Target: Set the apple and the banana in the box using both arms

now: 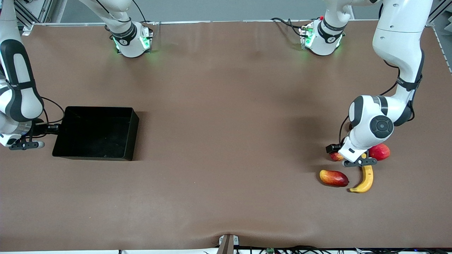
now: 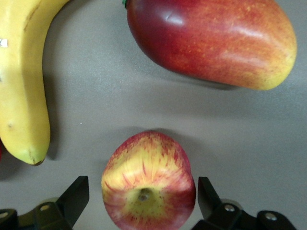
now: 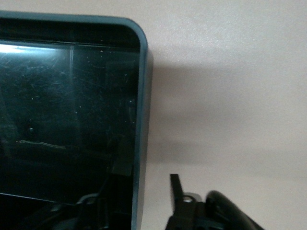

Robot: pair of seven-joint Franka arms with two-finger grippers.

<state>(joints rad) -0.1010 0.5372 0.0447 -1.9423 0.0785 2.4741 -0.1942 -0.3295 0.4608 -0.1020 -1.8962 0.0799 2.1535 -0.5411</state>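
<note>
I have the left gripper [image 2: 143,201] down at the fruit cluster near the left arm's end of the table, its jaws spread wide with the apple [image 2: 147,181] sitting between them. In the left wrist view both fingers [image 2: 74,196] stand clear of the apple's skin, a gap showing on each side, so nothing is gripped there. The apple rests on the brown table [image 1: 226,141] with its stem dimple turned toward the wrist camera. From the front it is mostly hidden under the arm's wrist, only a red edge [image 1: 336,156] showing.

The banana [image 1: 366,179] lies just beside the apple, nearer to the front camera, one end tucked under the gripper. A mango-like red and yellow fruit [image 1: 333,177] lies beside the banana, and a smooth red fruit [image 1: 380,151] peeks out from under the wrist.

My right gripper [image 3: 139,201] is at the box [image 1: 95,133], toward the right arm's end of the table. It straddles the box's wall at one short side: one finger [image 3: 176,194] is outside the wall, the other inside against the dark interior. The jaws are partly drawn in around the wall, but I cannot tell whether they actually pinch it.
</note>
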